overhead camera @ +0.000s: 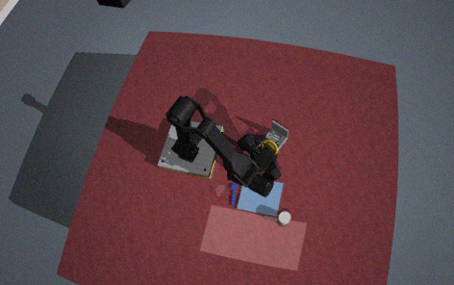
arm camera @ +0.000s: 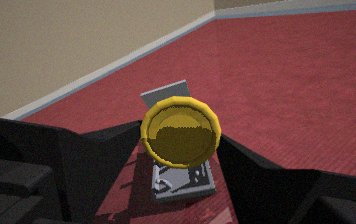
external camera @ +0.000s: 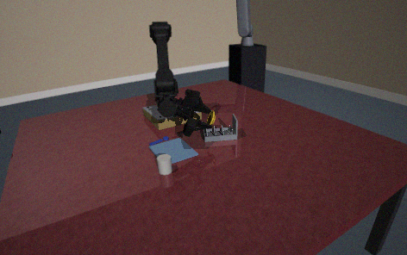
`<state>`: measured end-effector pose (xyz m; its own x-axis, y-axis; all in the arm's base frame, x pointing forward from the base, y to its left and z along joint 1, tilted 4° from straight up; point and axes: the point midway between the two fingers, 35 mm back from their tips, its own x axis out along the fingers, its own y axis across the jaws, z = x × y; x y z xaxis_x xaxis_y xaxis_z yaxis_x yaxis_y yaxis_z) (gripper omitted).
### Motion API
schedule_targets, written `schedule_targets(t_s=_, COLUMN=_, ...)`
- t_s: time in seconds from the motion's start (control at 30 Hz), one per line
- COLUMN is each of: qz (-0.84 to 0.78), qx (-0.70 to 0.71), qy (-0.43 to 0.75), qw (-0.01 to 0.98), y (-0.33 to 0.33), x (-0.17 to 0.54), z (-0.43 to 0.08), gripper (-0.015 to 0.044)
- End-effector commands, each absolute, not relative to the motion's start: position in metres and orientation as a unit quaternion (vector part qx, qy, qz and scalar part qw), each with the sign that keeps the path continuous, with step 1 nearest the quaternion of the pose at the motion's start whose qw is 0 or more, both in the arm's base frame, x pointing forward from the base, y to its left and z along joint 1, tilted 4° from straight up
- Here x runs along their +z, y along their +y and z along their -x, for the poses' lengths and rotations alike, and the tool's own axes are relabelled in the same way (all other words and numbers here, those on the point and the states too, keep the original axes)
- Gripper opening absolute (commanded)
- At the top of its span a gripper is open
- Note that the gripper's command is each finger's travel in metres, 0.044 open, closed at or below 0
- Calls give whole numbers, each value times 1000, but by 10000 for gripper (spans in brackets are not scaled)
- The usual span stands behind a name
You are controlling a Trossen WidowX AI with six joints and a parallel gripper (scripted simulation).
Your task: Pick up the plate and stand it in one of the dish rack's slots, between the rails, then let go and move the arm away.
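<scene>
Right now the gripper point(arm camera: 181, 150) is clamping the yellow plate point(arm camera: 180, 131) by its rim, the two black fingers pressing in from either side, and the plate is standing on edge with its hollow face turned toward the wrist camera. Seen from the wrist, the plate is sitting in front of the grey dish rack point(arm camera: 186, 182), whose tall end panel is showing just behind the plate's upper rim and whose base with its rails is showing below the plate's lower rim; whether the plate is touching the rack cannot be told from this view. From the side, the plate point(external camera: 211, 117) is hanging just beside the near end of the dish rack point(external camera: 221, 132), slightly above its rails, with the dark arm point(external camera: 163, 65) folding down low from its base block point(external camera: 155, 117) toward it. From overhead, the plate point(overhead camera: 272, 146) is appearing as a small yellow patch at the edge of the rack point(overhead camera: 278, 132), half covered by the wrist. A light blue mat point(external camera: 173, 150) is lying on the red table point(external camera: 280, 172) in front of the arm, a blue pen-like object point(external camera: 159, 140) is resting at its far edge, and a white cup point(external camera: 164, 164) is standing at its near corner
</scene>
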<state>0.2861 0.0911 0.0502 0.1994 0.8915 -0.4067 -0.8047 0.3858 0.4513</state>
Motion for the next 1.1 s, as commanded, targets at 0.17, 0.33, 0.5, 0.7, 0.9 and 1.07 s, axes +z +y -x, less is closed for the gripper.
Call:
schedule_targets(t_s=0.17, qz=-40, qx=585, qy=188, qw=788, y=87, x=50, z=-276, gripper=0)
schedule_targets(t_s=0.33, qz=-19, qx=596, qy=111, qw=795, y=85, x=53, z=-268, gripper=0)
schedule_targets(t_s=0.5, qz=1, qx=598, qy=45, qw=800, y=83, x=56, z=-261, gripper=0)
schedule_targets(t_s=0.7, qz=2, qx=598, qy=42, qw=800, y=83, x=56, z=-260, gripper=0)
schedule_targets(t_s=0.9, qz=2, qx=598, qy=43, qw=800, y=83, x=54, z=-261, gripper=0)
schedule_targets(t_s=1.07, qz=3, qx=599, qy=45, qw=799, y=85, x=46, z=-263, gripper=0)
